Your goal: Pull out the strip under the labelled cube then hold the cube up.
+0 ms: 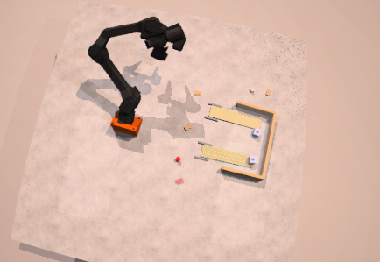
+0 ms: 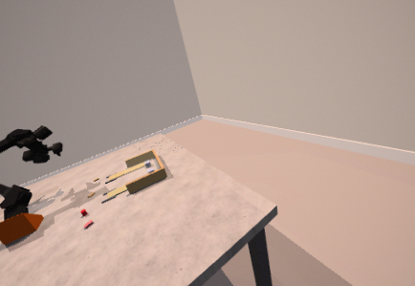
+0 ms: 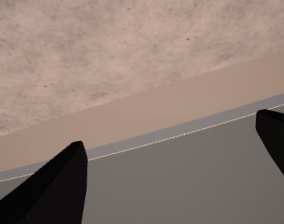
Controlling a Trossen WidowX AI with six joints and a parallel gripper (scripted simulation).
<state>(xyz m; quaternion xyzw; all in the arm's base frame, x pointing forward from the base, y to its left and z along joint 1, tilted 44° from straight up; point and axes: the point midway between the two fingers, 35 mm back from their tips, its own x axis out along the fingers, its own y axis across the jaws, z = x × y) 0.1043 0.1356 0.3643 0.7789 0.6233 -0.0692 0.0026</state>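
- OK, two small pale-lilac cubes w/ dark square marks on top: one (image 1: 252, 159) sits on the far end of the green-dotted orange strip (image 1: 223, 155) (image 2: 116, 193); the other (image 1: 256, 132) (image 2: 147, 165) is at the far corner of the plain yellow flat strip (image 1: 234, 116) (image 2: 126, 172), partly past its side edge.
- Labelled one = TBC; marks too small to read, can't tell which. Confirm ID b4 touching either strip; wrong pull prob. fails the task.
- Both cubes are inside the three-sided tan wooden wall (image 1: 269, 145) (image 2: 145, 181), open side twd the arm. Strips' near ends stick out there, betw. slim grey rods (image 1: 211, 118) (image 2: 111, 182).
- Step in hand, I'd say: approach the correct near end. Go in low & square, fingers clear of rods, pinch the thin edge, pull straight back along strip's length, slow & level, no yaw.
- Cube may ride along or tip; re-check its pos. after the pull, then grasp from above, centred, & lift.
- Black two-finger end effector (image 1: 170, 51) (image 2: 48, 153) (image 3: 173, 135): wide open, nothing held, up over the bench (image 1: 109, 204) (image 2: 158, 232) (image 3: 118, 40), well apart from strips. Wrist cam sees neither cube, so re-aim 1st.
- Keep wrist off the red ball (image 1: 178, 159) (image 2: 83, 212) nr the dotted strip.
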